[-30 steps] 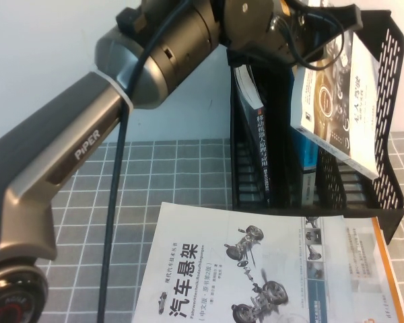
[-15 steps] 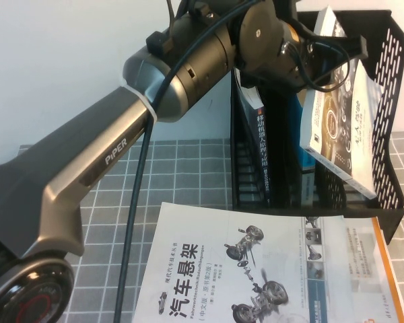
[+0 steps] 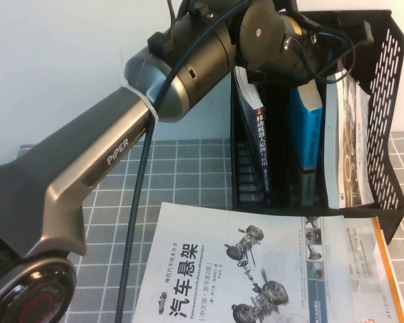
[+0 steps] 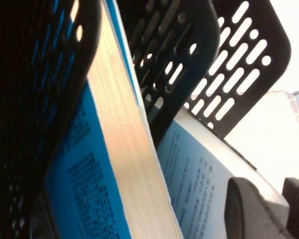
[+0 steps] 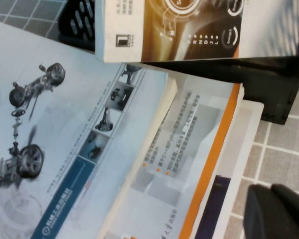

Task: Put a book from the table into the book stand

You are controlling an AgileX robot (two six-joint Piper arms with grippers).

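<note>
The book (image 3: 350, 151), white with dark and gold dials, stands nearly upright in the rightmost slot of the black book stand (image 3: 384, 81). In the left wrist view my left gripper (image 4: 275, 198) is shut on the book's (image 4: 199, 174) top edge, one finger (image 4: 246, 211) on each side, over the stand's perforated wall (image 4: 224, 69). My left wrist (image 3: 269, 33) hovers above the stand. My right gripper (image 5: 278, 213) hangs shut and empty over the table (image 5: 284, 154), beside the stand's front corner (image 5: 261, 82); the book's cover (image 5: 179, 30) shows there too.
A thick blue book (image 3: 304, 128) fills the middle slot and a dark-spined book (image 3: 254, 134) the left one. A white book with a car chassis drawing (image 3: 236, 269) lies on the grid cloth (image 3: 182, 168) before the stand, over an orange-edged book (image 3: 378, 269).
The book has swung from a tilted, cover-forward pose to nearly upright and sunk deeper into the right slot. The blue book behind it now shows. The left arm shifted slightly right.
</note>
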